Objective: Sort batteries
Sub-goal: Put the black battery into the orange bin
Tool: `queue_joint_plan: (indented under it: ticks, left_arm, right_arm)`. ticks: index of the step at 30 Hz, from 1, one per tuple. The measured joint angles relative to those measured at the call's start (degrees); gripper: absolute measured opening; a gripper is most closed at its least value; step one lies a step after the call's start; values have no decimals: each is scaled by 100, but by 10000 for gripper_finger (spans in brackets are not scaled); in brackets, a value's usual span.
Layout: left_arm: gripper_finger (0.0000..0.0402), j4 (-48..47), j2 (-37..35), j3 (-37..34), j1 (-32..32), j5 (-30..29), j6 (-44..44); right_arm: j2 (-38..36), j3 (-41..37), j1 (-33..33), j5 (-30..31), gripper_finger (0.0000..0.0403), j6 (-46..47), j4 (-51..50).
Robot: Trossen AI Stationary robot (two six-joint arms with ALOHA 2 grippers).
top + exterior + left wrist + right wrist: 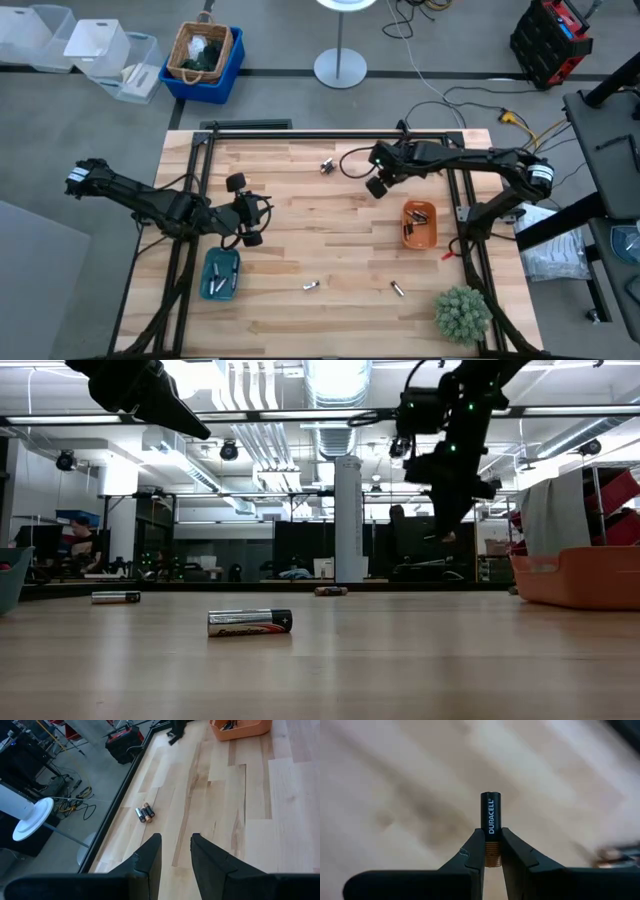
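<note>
Battery [490,827] upright, clamped in right gripper [490,851]; left gripper [175,851] apart, empty.

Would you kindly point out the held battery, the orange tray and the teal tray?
held battery [490,815]: right wrist view, on its black label.
orange tray [432,228]: high view, on its right rim.
teal tray [208,277]: high view, on its left rim.

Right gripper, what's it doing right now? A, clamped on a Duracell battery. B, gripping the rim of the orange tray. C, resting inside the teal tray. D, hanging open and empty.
A: the right wrist view shows the right gripper with its fingers closed on a black and copper Duracell battery that sticks out past them.
</note>
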Motion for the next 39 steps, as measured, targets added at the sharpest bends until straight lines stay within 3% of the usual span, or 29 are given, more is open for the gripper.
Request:
queue_joint_plan:
  ticks: [4, 11, 20, 25, 34, 39]
  left_arm:
    - [84, 0, 0, 0, 0, 0, 0]
    - [84, 0, 0, 0, 0, 0, 0]
    - [84, 0, 0, 0, 0, 0, 0]
    - [84, 0, 0, 0, 0, 0, -1]
    - [84, 2, 0, 0, 0, 0, -2]
    - [84, 4, 0, 0, 0, 2, -2]
  right_arm:
    - [0, 268, 185, -446, 34, -485, -438]
    - [-2, 608, 573, -480, 34, -1348, -1492]
    - [-244, 584, 958, -481, 28, -1499, -2576]
    - [-616, 564, 1067, -484, 8, -979, -3085]
    - [-1355, 411, 1231, -425, 7, -252, -2887]
    - [-1486, 101, 1402, -434, 8, -147, -2055]
